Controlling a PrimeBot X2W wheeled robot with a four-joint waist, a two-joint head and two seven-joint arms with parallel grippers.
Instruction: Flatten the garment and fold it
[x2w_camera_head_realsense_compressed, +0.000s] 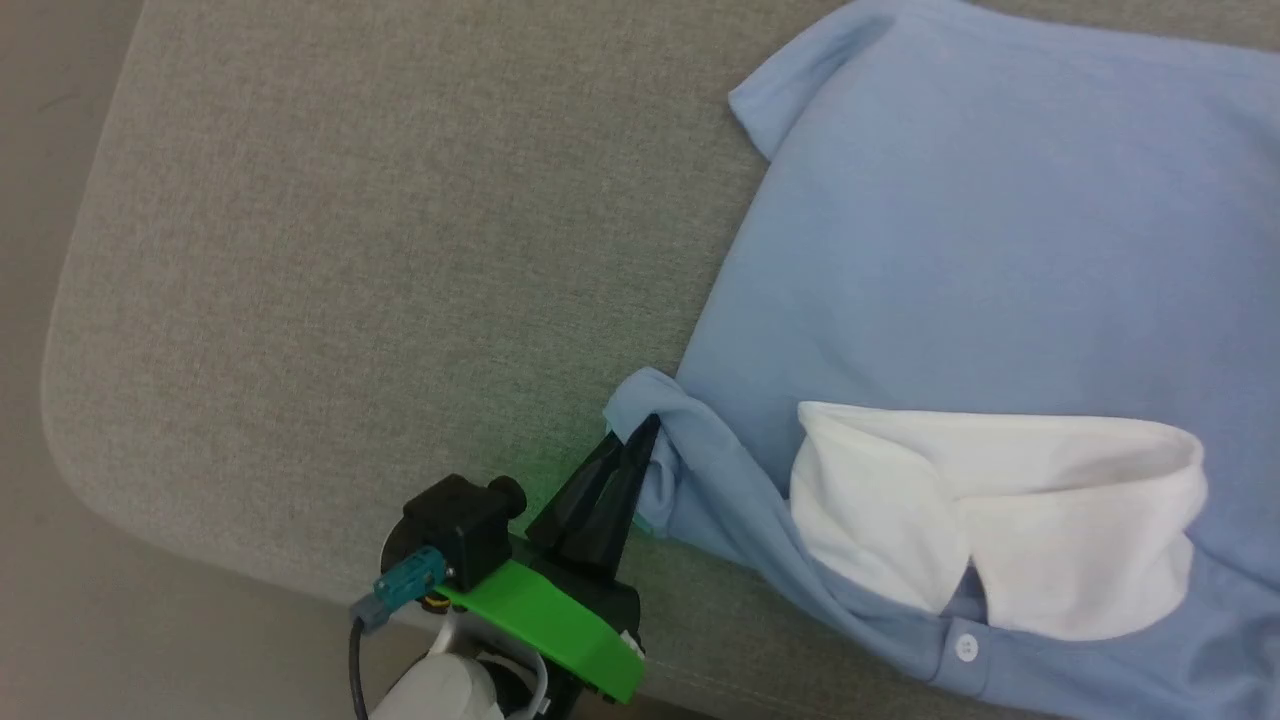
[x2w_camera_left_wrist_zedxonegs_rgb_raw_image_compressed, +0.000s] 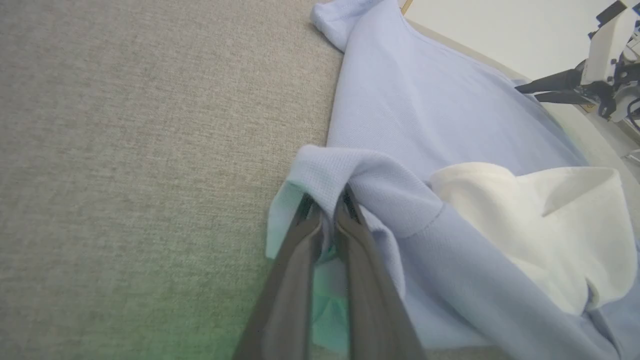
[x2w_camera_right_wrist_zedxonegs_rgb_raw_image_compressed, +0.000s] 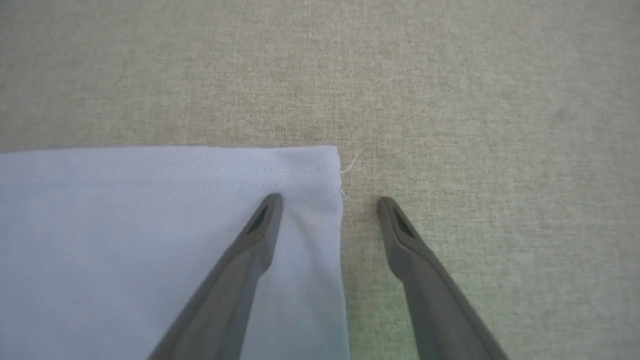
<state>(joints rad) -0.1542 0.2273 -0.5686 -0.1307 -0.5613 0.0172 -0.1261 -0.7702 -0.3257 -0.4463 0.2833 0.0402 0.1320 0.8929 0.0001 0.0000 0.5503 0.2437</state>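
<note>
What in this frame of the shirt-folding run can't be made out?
- Head view: the garment runs off the right and bottom edges, so its full outline is cut off.
- Left wrist view: bunched cloth wraps the shut left tool, hiding which part is pinched.
- Right wrist view: the open right tool straddles a hem corner; whether it touches the cloth is unclear.

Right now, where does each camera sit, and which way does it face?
Head view: on the head, looking down at the shirt on the grey surface; the left gripper shows, shut on fabric.
Left wrist view: on that wrist, looking along its fingers at the pinched fabric and white collar.
Right wrist view: on that wrist, looking down at the shirt's hem corner; the open right gripper straddles its edge.
Shared: head and left wrist views both show that pinch.
</note>
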